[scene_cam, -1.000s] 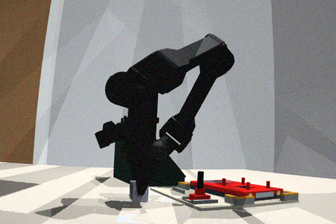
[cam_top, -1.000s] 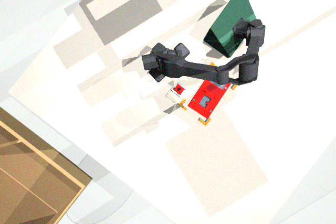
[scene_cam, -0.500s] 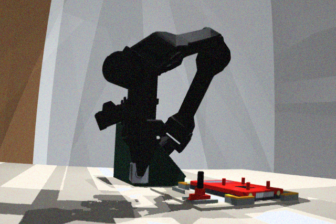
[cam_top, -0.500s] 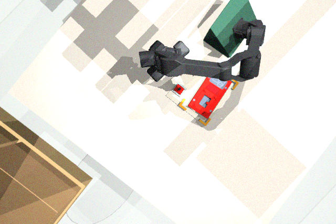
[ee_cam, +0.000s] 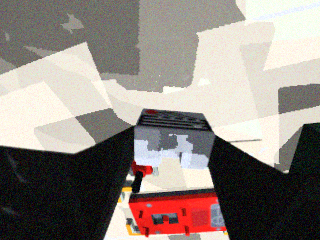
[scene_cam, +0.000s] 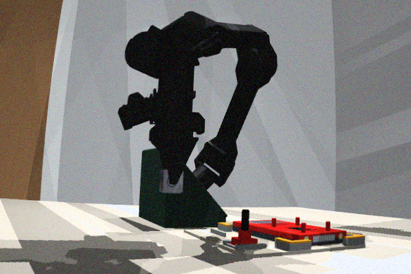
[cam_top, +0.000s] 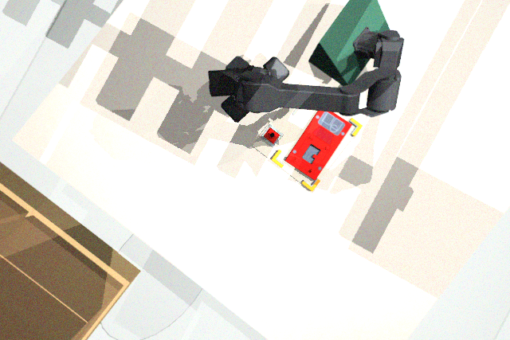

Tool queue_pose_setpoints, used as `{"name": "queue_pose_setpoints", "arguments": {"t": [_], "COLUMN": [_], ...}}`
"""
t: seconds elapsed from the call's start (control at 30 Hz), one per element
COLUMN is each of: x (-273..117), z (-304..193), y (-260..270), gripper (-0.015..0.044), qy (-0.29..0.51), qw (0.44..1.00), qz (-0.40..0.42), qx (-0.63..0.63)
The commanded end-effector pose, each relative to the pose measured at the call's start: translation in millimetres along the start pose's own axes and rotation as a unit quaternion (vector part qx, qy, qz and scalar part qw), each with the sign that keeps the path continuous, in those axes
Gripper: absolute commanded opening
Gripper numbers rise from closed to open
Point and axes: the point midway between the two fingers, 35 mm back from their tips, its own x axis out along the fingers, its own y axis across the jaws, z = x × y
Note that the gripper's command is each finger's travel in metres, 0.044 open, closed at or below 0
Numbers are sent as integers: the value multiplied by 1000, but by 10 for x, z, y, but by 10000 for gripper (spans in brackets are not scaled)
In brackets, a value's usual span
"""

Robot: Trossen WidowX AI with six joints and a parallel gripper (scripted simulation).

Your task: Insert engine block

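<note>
The grey engine block (scene_cam: 162,185) (ee_cam: 172,145) has a dark ribbed top with a red spot. My gripper (scene_cam: 172,178) (ee_cam: 171,133) is shut on it and holds it raised above the table; in the top view the arm hides both. A notch shows in the block's lower edge in the wrist view, on the side toward the car. The red car body (cam_top: 300,142) (scene_cam: 259,226) (ee_cam: 200,202) lies flat, beyond and below the block in the wrist view. Its opening (cam_top: 309,153) (ee_cam: 159,218) is unfilled, with a small red rib (cam_top: 315,156) at one edge.
A red block with an upright black peg (cam_top: 272,135) (scene_cam: 244,221) (ee_cam: 137,181) stands beside the car. Yellow-topped corner brackets (cam_top: 276,160) (scene_cam: 293,244) surround the car, and several red posts rise from it. A green wedge (cam_top: 343,27) (scene_cam: 151,197) stands by the arm's base.
</note>
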Motion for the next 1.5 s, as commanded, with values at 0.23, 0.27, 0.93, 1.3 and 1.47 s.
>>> {"name": "queue_pose_setpoints", "arguments": {"t": [0.23, 0.27, 0.93, 1.3, 1.47], "x": [-383, -410, -266, -214, -180], "z": [-22, -24, -35, -145, -194], "y": [-42, -47, -49, -52, -51], "gripper": [0, 0, 0, 0, 0], "qy": [-1, -1, -36, -201, -284], "qw": [1000, 1000, 999, 980, 959], "qz": [-1, -1, -2, -9, -10], "qx": [-2, -2, -2, -3, -3]}}
